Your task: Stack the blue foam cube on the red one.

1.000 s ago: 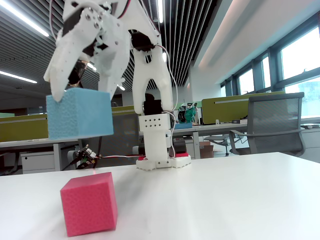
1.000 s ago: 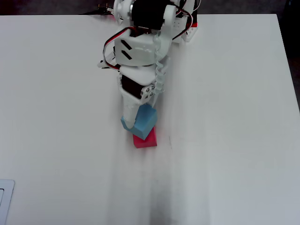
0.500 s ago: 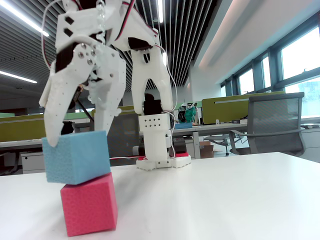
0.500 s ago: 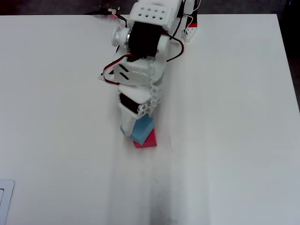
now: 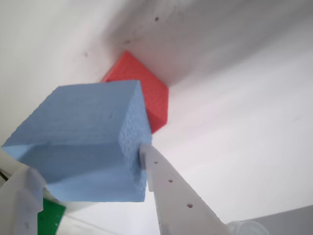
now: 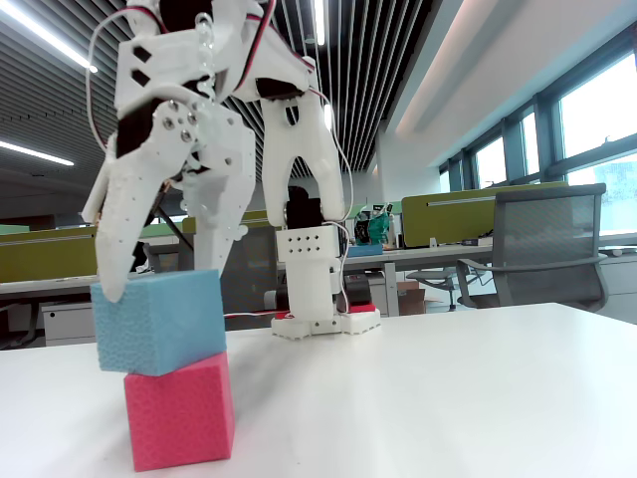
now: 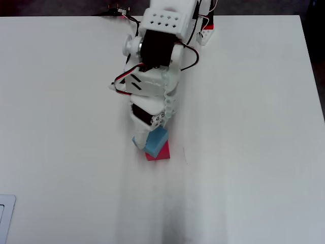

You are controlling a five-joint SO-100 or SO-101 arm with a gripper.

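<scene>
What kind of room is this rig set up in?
Most likely an open-plan office: a grey mesh office chair, rows of desks with green divider panels, and a slatted ceiling with strip lights behind the white table.

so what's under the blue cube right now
The red cube sits under the blue foam cube, which rests on it shifted left in the fixed view. The gripper straddles the blue cube. The contact face between the cubes is hidden.

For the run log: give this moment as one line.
phase: placing | gripper: shut on blue foam cube | blue foam cube: resting on red foam cube, offset | release: not yet
</scene>
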